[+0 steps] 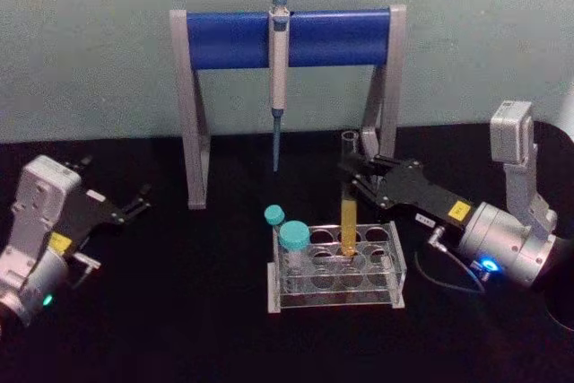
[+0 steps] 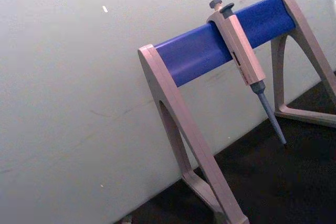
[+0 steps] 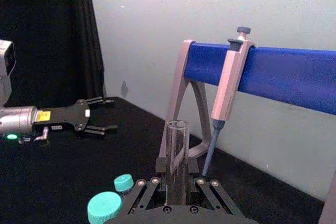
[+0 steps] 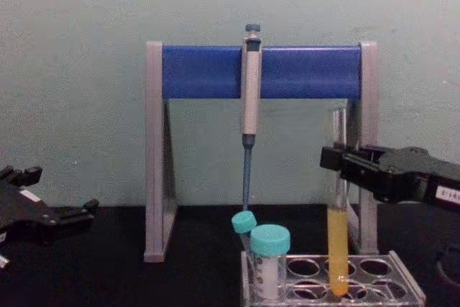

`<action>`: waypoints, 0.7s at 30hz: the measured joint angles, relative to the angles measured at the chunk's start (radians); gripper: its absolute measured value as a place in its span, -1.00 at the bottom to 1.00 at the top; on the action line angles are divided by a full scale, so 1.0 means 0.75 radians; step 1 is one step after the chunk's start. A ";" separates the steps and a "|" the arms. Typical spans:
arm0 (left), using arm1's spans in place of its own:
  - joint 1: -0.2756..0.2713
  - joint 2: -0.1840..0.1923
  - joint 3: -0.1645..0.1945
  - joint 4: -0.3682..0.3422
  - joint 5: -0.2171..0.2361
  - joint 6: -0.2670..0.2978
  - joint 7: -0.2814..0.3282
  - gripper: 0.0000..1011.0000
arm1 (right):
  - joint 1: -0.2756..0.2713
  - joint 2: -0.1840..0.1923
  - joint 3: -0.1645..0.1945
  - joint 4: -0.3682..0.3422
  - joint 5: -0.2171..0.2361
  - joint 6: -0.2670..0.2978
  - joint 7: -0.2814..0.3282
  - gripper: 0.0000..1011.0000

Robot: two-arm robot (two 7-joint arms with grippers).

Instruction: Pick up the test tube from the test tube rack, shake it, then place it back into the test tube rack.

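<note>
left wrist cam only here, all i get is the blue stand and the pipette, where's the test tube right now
Observer: The test tube is held upright over the test tube rack, in front of the stand.
Operator: ok is the right gripper anywhere near it
Observer: Yes. The right gripper is holding the tube's upper part, reaching in from the robot's right.
Operator: and my left gripper
Observer: The left gripper hangs open above the table, well to the left of the rack, holding nothing.
</note>
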 joint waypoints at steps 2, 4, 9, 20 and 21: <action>0.000 0.000 0.000 0.000 0.000 0.000 0.000 0.98 | 0.002 -0.002 -0.003 0.006 -0.004 0.002 0.001 -0.55; 0.000 0.000 0.000 0.000 0.000 0.000 0.000 0.98 | 0.005 -0.003 -0.005 0.010 -0.006 0.002 0.002 -0.55; 0.000 0.000 0.000 0.000 0.000 0.000 0.000 0.98 | 0.009 -0.007 -0.012 0.021 -0.014 0.006 0.003 -0.55; 0.000 0.000 0.000 0.000 0.000 0.000 0.000 0.98 | 0.012 -0.009 -0.022 0.035 -0.031 0.013 0.003 -0.55; 0.000 0.000 0.000 0.000 0.000 0.000 0.000 0.98 | 0.012 -0.009 -0.022 0.035 -0.032 0.014 0.003 -0.55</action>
